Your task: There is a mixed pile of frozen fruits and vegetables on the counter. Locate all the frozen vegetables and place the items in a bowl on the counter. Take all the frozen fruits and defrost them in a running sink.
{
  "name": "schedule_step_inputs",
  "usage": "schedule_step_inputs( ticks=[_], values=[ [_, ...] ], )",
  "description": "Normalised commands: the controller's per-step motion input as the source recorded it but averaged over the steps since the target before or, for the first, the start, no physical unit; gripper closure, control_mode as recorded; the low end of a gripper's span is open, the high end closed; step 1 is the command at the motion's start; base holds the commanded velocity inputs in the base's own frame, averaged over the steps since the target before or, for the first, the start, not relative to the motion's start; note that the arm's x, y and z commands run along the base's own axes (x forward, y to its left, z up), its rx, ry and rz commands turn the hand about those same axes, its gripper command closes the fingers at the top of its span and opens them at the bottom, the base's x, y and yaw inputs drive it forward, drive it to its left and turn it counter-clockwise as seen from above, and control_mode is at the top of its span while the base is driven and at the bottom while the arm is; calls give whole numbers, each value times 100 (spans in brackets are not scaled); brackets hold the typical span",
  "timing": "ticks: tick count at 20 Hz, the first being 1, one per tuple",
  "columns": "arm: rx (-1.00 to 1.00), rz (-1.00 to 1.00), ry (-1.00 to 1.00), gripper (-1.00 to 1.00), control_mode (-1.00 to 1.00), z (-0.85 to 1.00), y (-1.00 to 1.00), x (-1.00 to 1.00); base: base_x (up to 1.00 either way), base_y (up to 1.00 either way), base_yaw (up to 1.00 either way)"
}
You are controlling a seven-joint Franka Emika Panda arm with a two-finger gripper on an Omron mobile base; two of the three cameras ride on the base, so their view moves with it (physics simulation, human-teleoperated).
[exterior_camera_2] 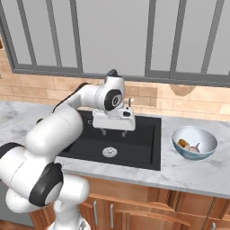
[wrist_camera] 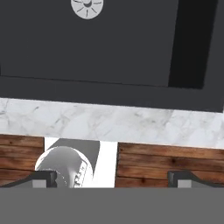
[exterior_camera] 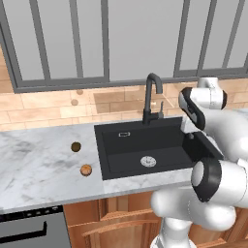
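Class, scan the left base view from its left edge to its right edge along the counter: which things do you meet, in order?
Dark olive-brown ball → orange ball → sink → silver drain → black gooseneck faucet.

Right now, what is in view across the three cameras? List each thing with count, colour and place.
Counter: one, white marble with grey veining, around the sink.
Sink: one, matte black, silver drain, nothing in the basin.
Faucet: one, black gooseneck, behind the sink.
Dark olive ball: one, on the counter left of the sink.
Orange ball: one, nearer the counter's front edge.
Bowl: one, pale blue-white, right of the sink, two small items inside.
Gripper: one, white, above the sink, open, holding nothing.
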Motion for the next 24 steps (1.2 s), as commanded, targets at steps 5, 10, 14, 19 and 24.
schedule_step_inputs(
  ticks=[5, 10, 14, 19, 24],
  values=[
    [0, -5, 1, -100, -100, -11, 44, -27, 0, 0, 0],
    [0, -3, 0, -100, -100, -13, 50, -26, 0, 0, 0],
    [0, -2, 2, -100, -100, -12, 55, -20, 0, 0, 0],
    [0, 1, 0, -100, -100, -3, 60, -9, 0, 0, 0],
    [0, 1, 0, -100, -100, 0, 60, -1, 0, 0, 0]
  ],
)
